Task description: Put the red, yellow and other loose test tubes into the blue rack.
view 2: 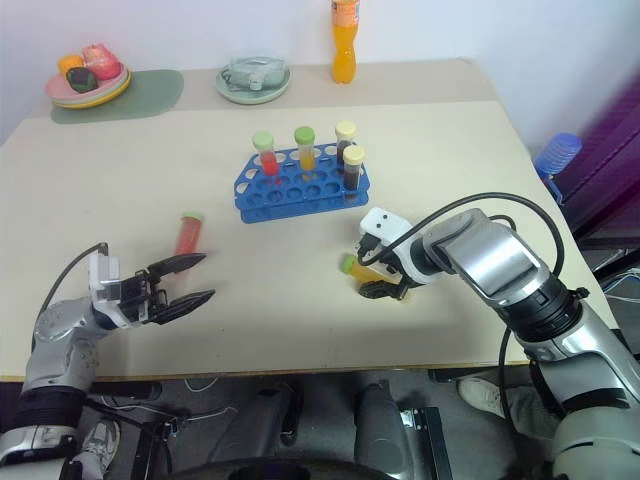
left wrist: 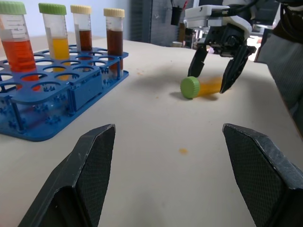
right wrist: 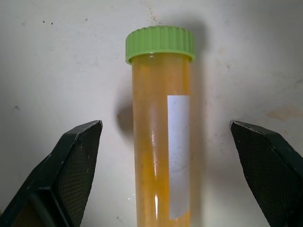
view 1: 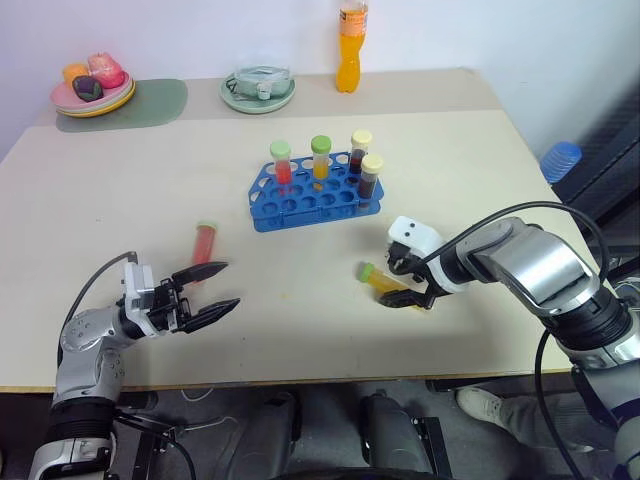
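The yellow tube [view 1: 384, 282] with a green cap lies flat on the table [view 1: 480, 160], right of centre in the frame. The right gripper [view 1: 409, 290] straddles it, fingers apart and not touching. The blue rack [view 1: 310, 200] stands upper centre with four tubes upright. The red tube [view 1: 204, 240] lies left of centre, just above the left gripper [view 1: 218, 290], whose fingers are spread.

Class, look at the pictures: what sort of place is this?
Probably a test room set up as a mock lab: a plain table with a blue rack of test tubes, beside a plate of fruit and a drink bottle.
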`<act>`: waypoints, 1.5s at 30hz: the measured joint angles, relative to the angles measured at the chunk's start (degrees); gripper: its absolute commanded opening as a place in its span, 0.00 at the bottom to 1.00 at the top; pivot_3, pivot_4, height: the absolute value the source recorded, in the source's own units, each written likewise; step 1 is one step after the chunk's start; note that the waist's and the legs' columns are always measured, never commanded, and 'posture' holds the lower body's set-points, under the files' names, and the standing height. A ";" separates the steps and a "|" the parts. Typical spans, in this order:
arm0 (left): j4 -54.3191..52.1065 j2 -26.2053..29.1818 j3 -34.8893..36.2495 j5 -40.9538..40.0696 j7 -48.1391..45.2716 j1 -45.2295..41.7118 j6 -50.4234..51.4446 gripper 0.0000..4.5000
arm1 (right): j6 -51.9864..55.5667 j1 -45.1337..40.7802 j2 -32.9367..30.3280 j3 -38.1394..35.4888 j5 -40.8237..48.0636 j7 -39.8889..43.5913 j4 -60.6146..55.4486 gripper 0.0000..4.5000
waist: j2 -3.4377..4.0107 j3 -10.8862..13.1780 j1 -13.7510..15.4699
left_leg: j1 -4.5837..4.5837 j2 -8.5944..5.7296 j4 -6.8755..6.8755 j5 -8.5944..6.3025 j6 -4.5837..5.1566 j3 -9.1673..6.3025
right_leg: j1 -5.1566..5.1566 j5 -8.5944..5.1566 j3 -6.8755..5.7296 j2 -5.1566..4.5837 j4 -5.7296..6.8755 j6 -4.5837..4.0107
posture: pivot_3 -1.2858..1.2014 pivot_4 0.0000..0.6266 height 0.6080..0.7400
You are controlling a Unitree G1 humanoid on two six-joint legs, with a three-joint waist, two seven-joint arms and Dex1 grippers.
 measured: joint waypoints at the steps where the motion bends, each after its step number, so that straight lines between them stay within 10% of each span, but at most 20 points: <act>1: -1.09 -0.10 -0.30 0.00 0.37 -0.02 0.35 0.83 | 1.17 -0.32 0.45 -0.20 0.41 -0.52 0.04 0.98 | 0.00 0.00 0.01 | 0.00 0.00 0.00 0.00 0.00 0.00 | 0.00 0.00 0.00 0.00 0.00 0.00 | 0.52 0.24 1.00; 11: -13.76 -0.19 -2.16 -0.01 8.03 1.29 7.79 0.83 | 5.85 -2.44 1.91 -0.71 2.80 -4.26 1.72 0.98 | 0.00 0.00 -0.01 | -0.02 0.00 0.00 0.00 0.00 0.01 | -0.01 0.00 0.00 0.01 0.00 0.00 | 0.52 0.24 1.00; 18: -17.16 0.05 -3.25 0.02 10.79 1.40 11.19 0.83 | 2.99 -2.88 1.75 0.88 1.91 -6.83 4.00 0.39 | -0.01 -0.01 -0.10 | -0.01 0.01 0.05 0.00 0.00 0.01 | 0.01 0.02 0.00 0.03 0.01 0.01 | 0.52 0.24 1.00; 45: -20.77 0.94 -4.04 -0.26 15.96 -5.17 19.52 0.83 | -21.45 5.16 7.40 2.46 -4.28 -7.45 0.92 0.39 | -0.22 -0.13 -0.05 | 0.02 0.11 0.05 0.01 -0.02 0.08 | -0.01 0.09 0.02 0.13 0.01 -0.05 | 0.52 0.24 1.00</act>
